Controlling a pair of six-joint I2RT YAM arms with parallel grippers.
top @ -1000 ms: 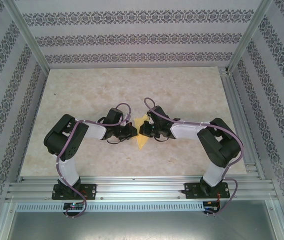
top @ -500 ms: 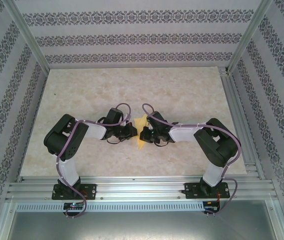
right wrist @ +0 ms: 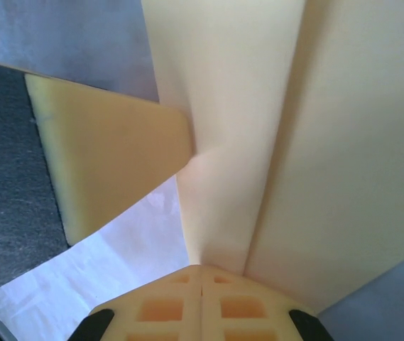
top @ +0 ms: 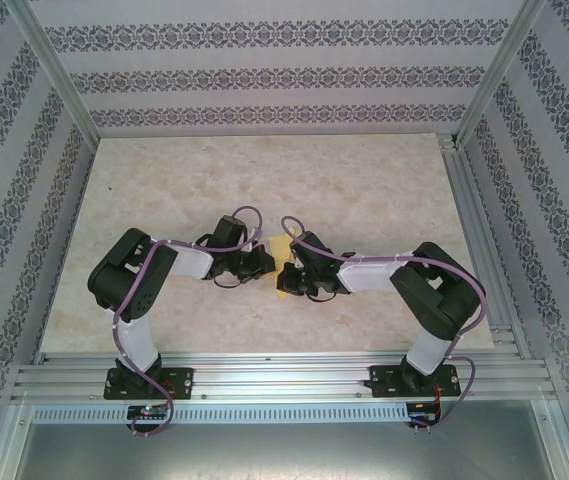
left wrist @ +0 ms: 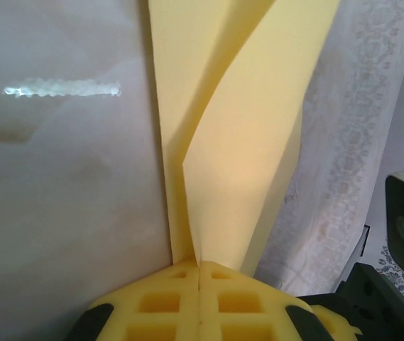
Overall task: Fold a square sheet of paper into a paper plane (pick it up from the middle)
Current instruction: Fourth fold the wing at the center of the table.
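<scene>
Bench: pale marbled slab [top: 364, 190], with an aluminium rail [top: 284, 378] along its edge on the near side of the paper plane [top: 283, 246].
Arm bases: bolted to that rail, one to the near left of the paper plane and one to the near right.
Left arm [top: 134, 290]: white and black, elbow bent out to the left of the paper plane, forearm reaching in toward it.
Right arm [top: 434, 300]: the same pose from the right of the paper plane.
Left hand [top: 267, 263]: touching the paper plane's left side. In its wrist view the yellow pads [left wrist: 162, 307] are pressed together, with folded layers of the paper pinched between them.
Right hand [top: 286, 276]: touching the paper plane's right side, slightly nearer than the left hand. It is closed, its pads together on a crease of the paper.
Paper plane: yellow, folded in layers with sharp creases, held between the two hands over the middle of the bench. A pointed end shows just nearer than the hands and a wider part just beyond them. Whether it touches the bench cannot be told.
Backdrop: walls [top: 264, 80] papered in grey floral bands, well beyond the paper plane.
</scene>
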